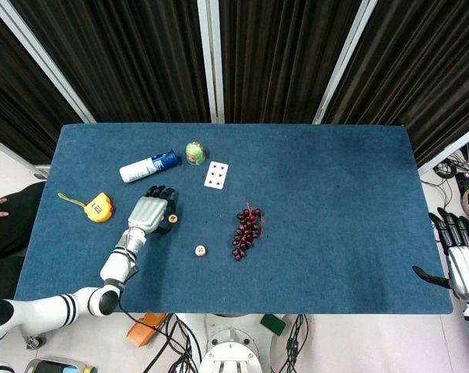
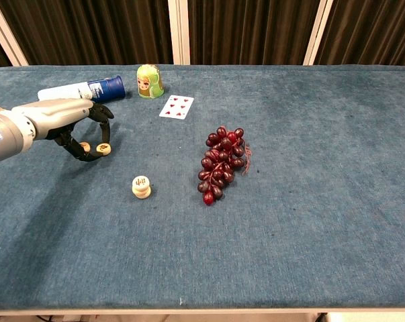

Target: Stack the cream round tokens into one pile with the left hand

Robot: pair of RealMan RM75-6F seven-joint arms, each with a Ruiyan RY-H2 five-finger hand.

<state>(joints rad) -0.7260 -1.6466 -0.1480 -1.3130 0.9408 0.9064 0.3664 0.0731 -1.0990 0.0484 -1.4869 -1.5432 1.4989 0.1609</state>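
Curling around two cream tokens [image 2: 103, 149], left robot hand [image 2: 78, 127] (grip unclear), small token pile [image 2: 141, 187] nearby, right robot hand [image 1: 461, 260] spread.

Left robot hand [image 2: 68, 124] reaches forward, fingers curled down; right robot hand [image 1: 461, 260] hangs open beside the table edge.

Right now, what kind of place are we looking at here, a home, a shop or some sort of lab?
Most likely a robotics lab. A blue felt-covered table stands before black curtains, loose cables trail on the floor under its near edge, and unrelated props such as grapes and a playing card lie scattered on it.
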